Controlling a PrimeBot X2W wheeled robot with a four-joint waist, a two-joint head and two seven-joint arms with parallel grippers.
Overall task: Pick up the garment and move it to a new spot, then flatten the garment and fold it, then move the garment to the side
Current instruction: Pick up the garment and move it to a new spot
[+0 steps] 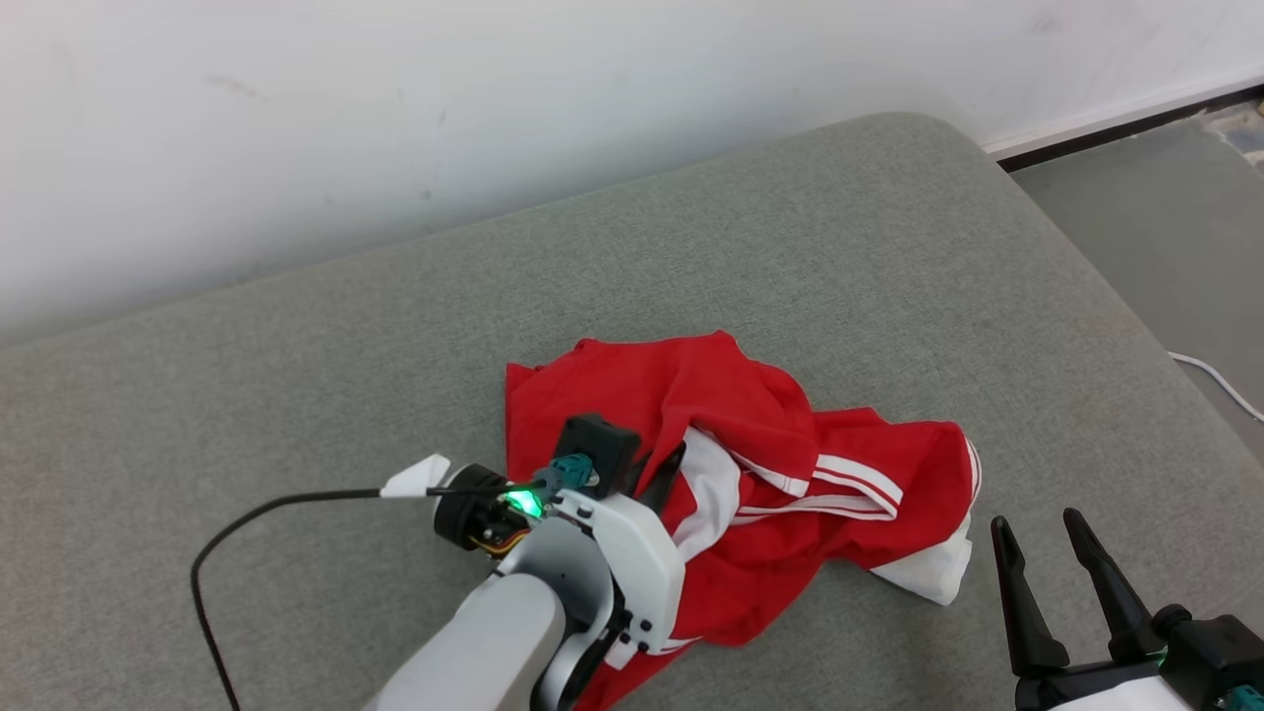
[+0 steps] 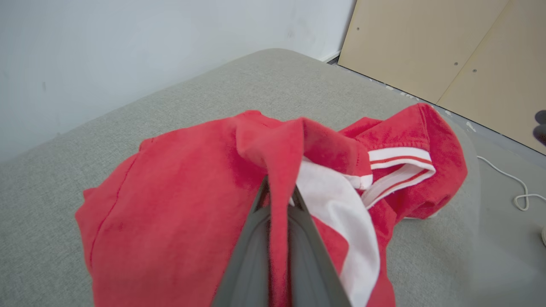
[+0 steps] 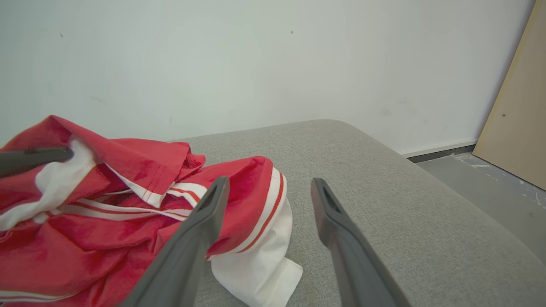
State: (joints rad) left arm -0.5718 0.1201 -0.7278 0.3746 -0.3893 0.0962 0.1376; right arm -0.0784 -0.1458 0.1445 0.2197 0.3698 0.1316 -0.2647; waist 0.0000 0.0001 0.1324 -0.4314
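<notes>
A red garment (image 1: 770, 425) with white panels and striped trim lies crumpled on the grey cushion (image 1: 296, 395). My left gripper (image 1: 664, 472) reaches into its left part. In the left wrist view the two fingers of this gripper (image 2: 279, 192) are pinched together on a raised red fold of the garment (image 2: 170, 204). My right gripper (image 1: 1037, 521) stands open at the lower right, just off the garment's white corner. In the right wrist view the open right gripper (image 3: 269, 182) has its left finger over the garment's (image 3: 128, 221) edge, with nothing between the fingers.
The cushion ends in a rounded corner at the far right, with a white wall (image 1: 395, 99) behind it. Grey floor (image 1: 1165, 227) with a white cable (image 1: 1220, 380) lies to the right. A wooden board (image 2: 448, 51) leans there. A black cable (image 1: 257, 513) trails from my left wrist.
</notes>
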